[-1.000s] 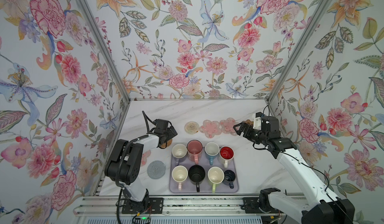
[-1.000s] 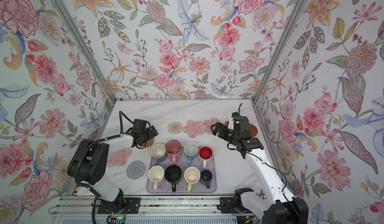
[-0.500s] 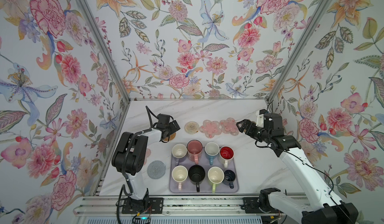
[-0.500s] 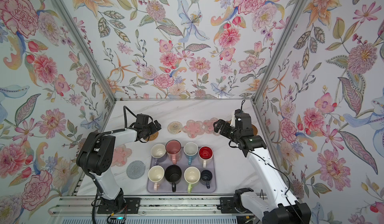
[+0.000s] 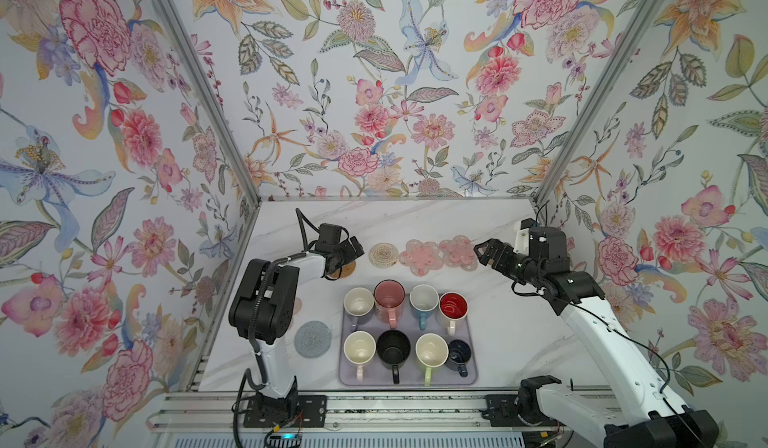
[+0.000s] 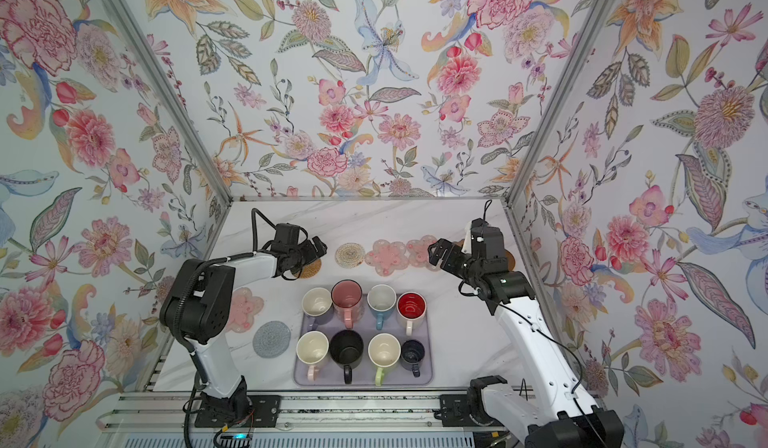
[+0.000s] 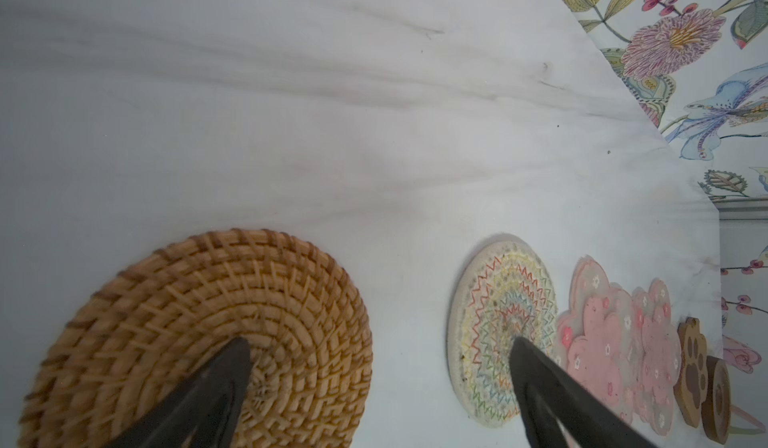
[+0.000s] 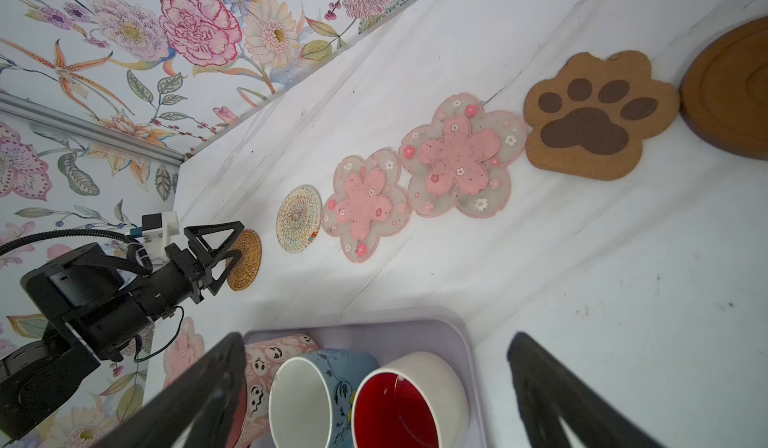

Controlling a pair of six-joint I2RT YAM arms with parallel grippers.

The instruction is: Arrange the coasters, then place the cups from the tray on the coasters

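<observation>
Floral wallpaper point(image 5: 374, 93) boxing white marble tabletop point(image 5: 519, 334); lavender tray point(image 5: 409, 380) lower centre; left gripper point(image 5: 357, 247), right gripper point(image 5: 482, 254) spread wide, empty.

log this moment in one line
left gripper open above rattan coaster | right gripper open, empty | eight cups on tray

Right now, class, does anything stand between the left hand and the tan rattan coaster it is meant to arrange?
Nothing visible does. The left hand hangs open close over the tan rattan coaster, with no object between them. Only table shows between it and the beige woven coaster.
</observation>
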